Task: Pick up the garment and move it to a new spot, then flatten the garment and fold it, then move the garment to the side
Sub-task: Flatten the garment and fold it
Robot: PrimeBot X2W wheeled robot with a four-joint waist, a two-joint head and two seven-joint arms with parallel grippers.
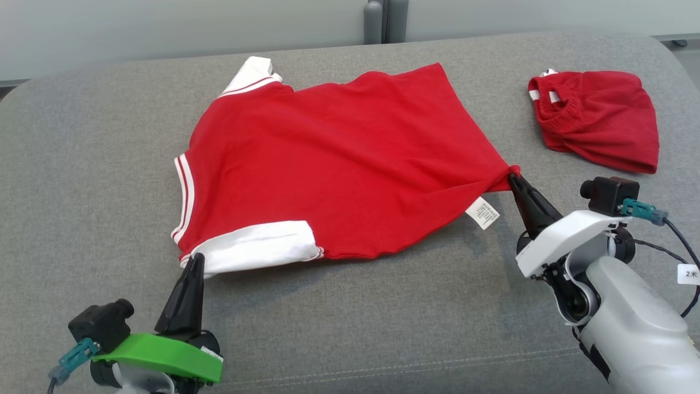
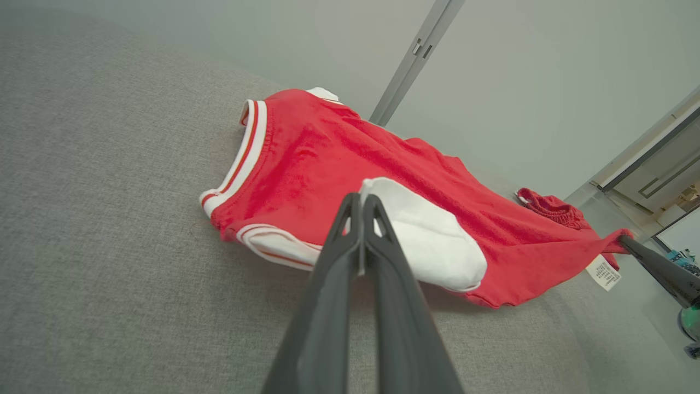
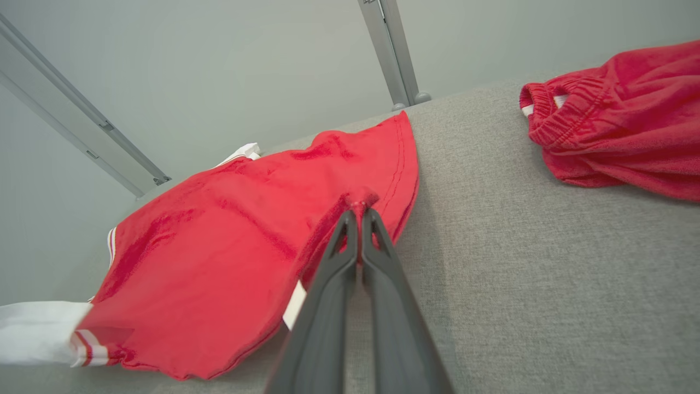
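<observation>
The garment [image 1: 339,158] is a red T-shirt with white striped sleeves, spread nearly flat on the grey cushioned surface [image 1: 383,306], collar to the left. My left gripper [image 1: 196,257] is shut on the edge of the near white sleeve [image 1: 257,246]; the left wrist view shows its tips [image 2: 361,198] pinching that sleeve [image 2: 432,241]. My right gripper [image 1: 514,176] is shut on the near hem corner, which is bunched and pulled taut. The right wrist view shows the red cloth [image 3: 229,235] puckered at the gripper's tips [image 3: 359,212]. A white care label [image 1: 483,213] hangs beside that corner.
A second red garment [image 1: 601,120] with an elastic waistband lies crumpled at the far right, apart from the shirt. The grey surface curves down at its left and right ends. A pale wall with a grey post [image 1: 383,22] stands behind.
</observation>
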